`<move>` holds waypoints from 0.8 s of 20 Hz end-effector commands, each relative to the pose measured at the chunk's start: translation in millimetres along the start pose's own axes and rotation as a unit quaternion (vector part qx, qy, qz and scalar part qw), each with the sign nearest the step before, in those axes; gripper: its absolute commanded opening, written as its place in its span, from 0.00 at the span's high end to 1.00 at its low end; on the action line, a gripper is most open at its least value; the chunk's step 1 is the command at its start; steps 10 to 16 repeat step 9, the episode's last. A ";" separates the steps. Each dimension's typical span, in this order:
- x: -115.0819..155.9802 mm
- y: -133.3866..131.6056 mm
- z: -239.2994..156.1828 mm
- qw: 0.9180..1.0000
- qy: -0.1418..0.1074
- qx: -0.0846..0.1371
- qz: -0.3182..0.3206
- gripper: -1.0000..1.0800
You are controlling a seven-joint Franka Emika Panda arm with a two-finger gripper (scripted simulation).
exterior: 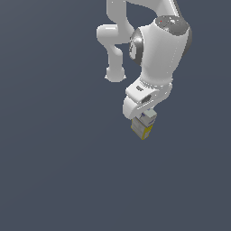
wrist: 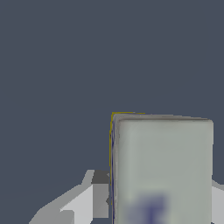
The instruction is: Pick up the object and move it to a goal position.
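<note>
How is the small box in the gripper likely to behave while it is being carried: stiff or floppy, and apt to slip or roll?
The box probably stays stiff: its edges look straight in the wrist view. Its flat faces suggest it would not roll. In the gripper its yellow end hangs below the fingers, so it might slip if jolted.

A plain, dark slate-blue ground (exterior: 54,171) fills the exterior view from edge to edge, flat and unmarked. The wrist view shows the same even, dark blue-grey surface (wrist: 57,65) behind everything.

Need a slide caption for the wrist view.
Wrist view: white-grey box with a bluish mark, held between the gripper fingers above plain dark ground.
</note>
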State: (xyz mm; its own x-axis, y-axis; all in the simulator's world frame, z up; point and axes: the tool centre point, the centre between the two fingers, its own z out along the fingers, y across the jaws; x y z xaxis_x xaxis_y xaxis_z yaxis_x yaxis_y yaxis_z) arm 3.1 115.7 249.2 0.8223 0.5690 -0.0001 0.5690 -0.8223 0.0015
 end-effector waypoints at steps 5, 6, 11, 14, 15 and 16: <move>12.2 -29.9 -19.5 1.000 0.000 0.000 0.001 1.00; 13.2 -31.4 -20.7 1.000 0.000 0.001 0.001 1.00; 14.7 -32.4 -21.4 1.000 0.000 0.001 0.001 1.00; 14.7 -32.4 -21.4 1.000 0.000 0.001 0.001 1.00; 14.7 -32.4 -21.4 1.000 0.000 0.001 0.001 1.00; 14.7 -32.4 -21.4 1.000 0.000 0.001 0.001 1.00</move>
